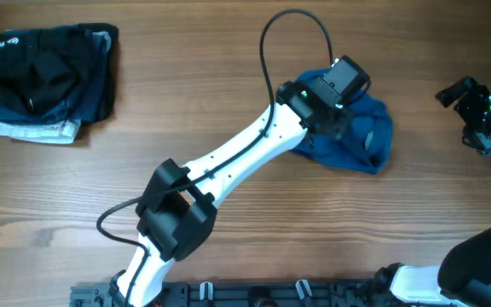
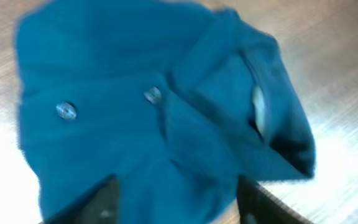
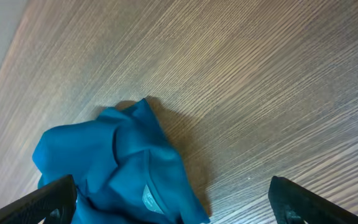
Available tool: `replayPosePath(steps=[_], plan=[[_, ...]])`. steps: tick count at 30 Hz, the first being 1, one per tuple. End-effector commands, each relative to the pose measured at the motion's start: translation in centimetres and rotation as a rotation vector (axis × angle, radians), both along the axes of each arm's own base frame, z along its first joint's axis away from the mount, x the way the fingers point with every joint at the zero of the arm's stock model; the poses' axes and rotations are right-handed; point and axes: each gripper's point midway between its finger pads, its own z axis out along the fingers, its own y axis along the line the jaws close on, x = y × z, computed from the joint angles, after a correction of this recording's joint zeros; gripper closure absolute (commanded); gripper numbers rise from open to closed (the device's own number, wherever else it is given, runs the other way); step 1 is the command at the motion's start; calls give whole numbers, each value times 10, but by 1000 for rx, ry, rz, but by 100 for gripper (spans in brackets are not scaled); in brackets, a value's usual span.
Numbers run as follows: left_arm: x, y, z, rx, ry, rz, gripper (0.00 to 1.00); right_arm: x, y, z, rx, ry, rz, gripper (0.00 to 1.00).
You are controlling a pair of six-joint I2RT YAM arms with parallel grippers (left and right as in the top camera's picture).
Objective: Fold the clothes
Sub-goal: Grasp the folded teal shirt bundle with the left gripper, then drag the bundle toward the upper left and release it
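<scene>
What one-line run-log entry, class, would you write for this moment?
blue shirt: crumpled on wooden table, unfolded | left jaws: above shirt, empty | right jaws: open, empty, off shirt | folded garment stack: untouched

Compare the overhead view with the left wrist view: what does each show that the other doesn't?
Only overhead: the stack of folded dark garments at the far left, the left arm reaching over the blue shirt, and the right gripper off to its right. Only left wrist: two buttons on the fabric, though blurred. Both: the crumpled blue shirt on the wooden table.
</scene>
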Motion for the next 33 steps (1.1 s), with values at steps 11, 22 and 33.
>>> replayPosePath(steps=[11,22,33], plan=[[26,21,-149,197,100,147,96,1,-5,3,-39,-8,31,1],[81,135,-152,545,25,-30,77,2,-5,3,-43,-12,31,0],[188,248,-102,556,-171,1,38,4,-6,4,-47,-21,30,0]])
